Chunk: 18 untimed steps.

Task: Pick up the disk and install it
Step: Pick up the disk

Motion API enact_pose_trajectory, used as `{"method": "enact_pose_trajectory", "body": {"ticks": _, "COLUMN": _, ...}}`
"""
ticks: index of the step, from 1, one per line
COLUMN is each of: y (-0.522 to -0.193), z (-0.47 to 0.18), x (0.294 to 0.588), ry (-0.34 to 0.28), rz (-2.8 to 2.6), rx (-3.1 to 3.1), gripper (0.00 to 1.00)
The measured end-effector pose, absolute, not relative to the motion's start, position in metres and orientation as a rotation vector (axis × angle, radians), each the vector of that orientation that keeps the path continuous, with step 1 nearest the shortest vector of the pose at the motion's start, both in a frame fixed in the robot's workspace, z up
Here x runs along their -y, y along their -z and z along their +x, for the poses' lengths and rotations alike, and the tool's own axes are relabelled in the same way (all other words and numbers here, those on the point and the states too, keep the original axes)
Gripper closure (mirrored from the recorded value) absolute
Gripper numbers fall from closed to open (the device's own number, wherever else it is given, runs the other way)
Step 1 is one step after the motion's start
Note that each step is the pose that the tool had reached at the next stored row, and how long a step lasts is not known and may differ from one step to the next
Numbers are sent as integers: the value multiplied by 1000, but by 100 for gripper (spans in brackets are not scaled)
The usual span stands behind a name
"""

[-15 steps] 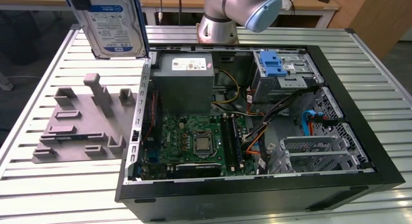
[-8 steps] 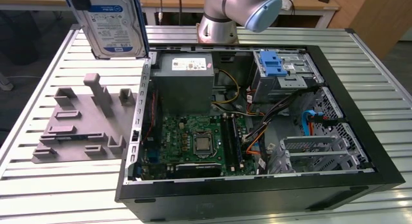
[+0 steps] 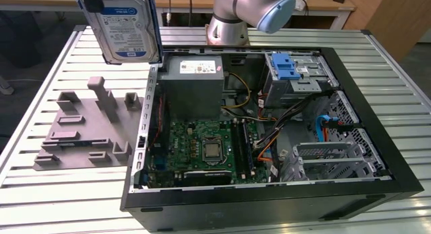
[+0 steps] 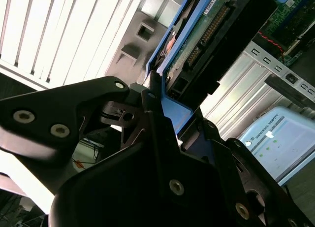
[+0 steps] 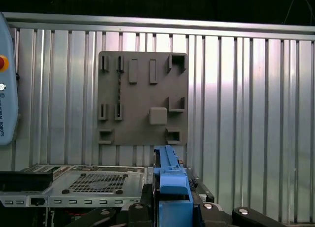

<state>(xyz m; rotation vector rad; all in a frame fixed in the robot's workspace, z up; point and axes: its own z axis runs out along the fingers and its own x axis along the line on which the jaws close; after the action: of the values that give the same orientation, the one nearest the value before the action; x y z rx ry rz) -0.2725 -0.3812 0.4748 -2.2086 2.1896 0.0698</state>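
The disk point(image 3: 124, 27) is being held upright, long axis vertical, by the gripper point(image 4: 170, 106) clamped on its edge, the drive cage point(image 3: 296, 77) well apart toward the exterior view's right.

Exterior overhead; wrist views close on disk point(image 4: 197, 53)

holder plate point(image 3: 81, 128) on the table point(image 3: 40, 193) beside the case point(image 3: 269, 206) — disk point(image 3: 124, 30) above.

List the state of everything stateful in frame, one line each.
disk: held above the table, upright, label facing the exterior view.
end effector: shut on the disk.
computer case: lying on its side, open, boards exposed.
grey fixture plate: flat on the table, beside the case.
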Motion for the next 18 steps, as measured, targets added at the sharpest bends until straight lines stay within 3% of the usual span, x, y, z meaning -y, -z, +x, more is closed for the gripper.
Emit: {"method": "enact_pose_trajectory", "body": {"ticks": 18, "y": -475, "z": -267, "x": 382, "ry": -70, "rz": -2209, "rx": -2190, "gripper": 64}}
